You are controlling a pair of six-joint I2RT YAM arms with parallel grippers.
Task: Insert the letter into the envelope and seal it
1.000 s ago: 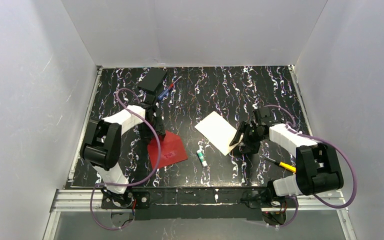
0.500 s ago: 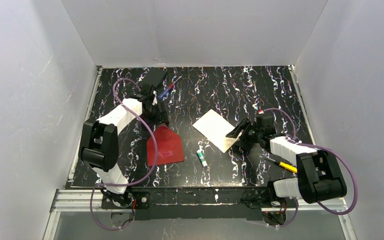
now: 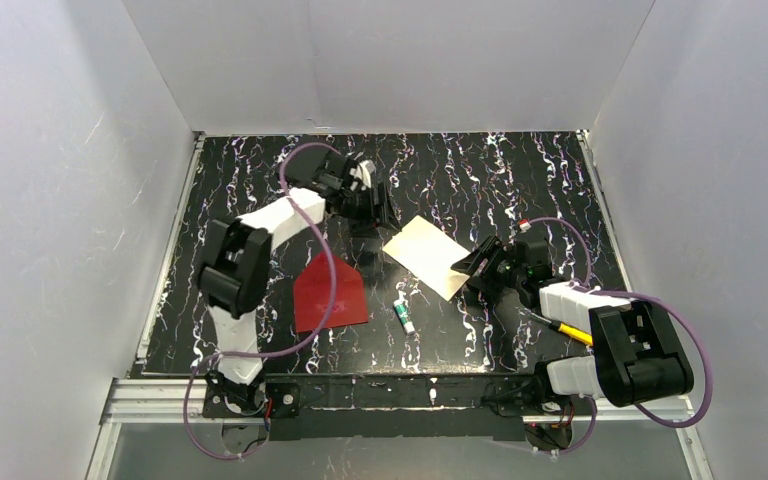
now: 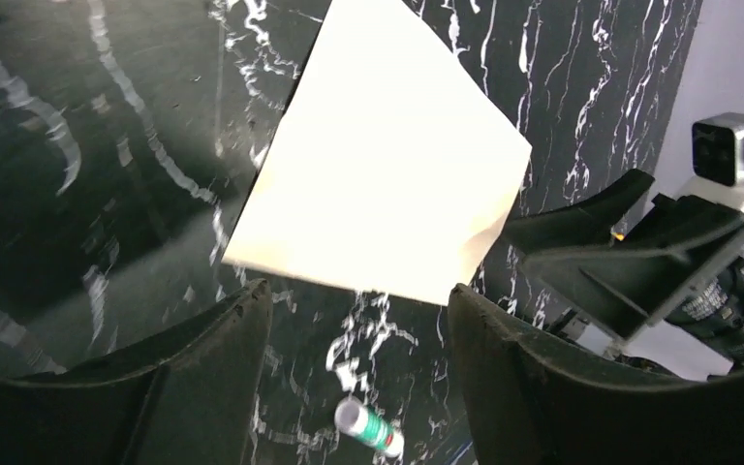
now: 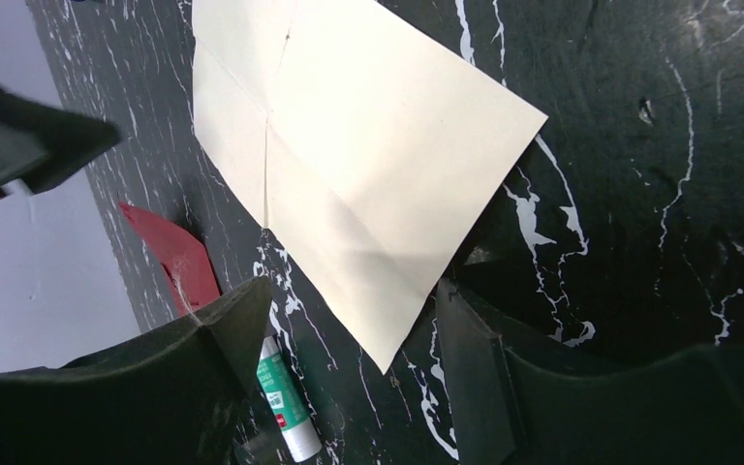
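Looks like the left arm has swung off the bright red paper envelope since a second ago, over to the far side of the plain white creased paper letter, lying flat on the black marbled tabletop. Both the left gripper and right gripper gape, holding nothing. Letter looks light and floppy, so probably pinch its near corner; small green-and-white glue stick sits just beside.

A lab booth: plain white walls enclose a black marbled table.
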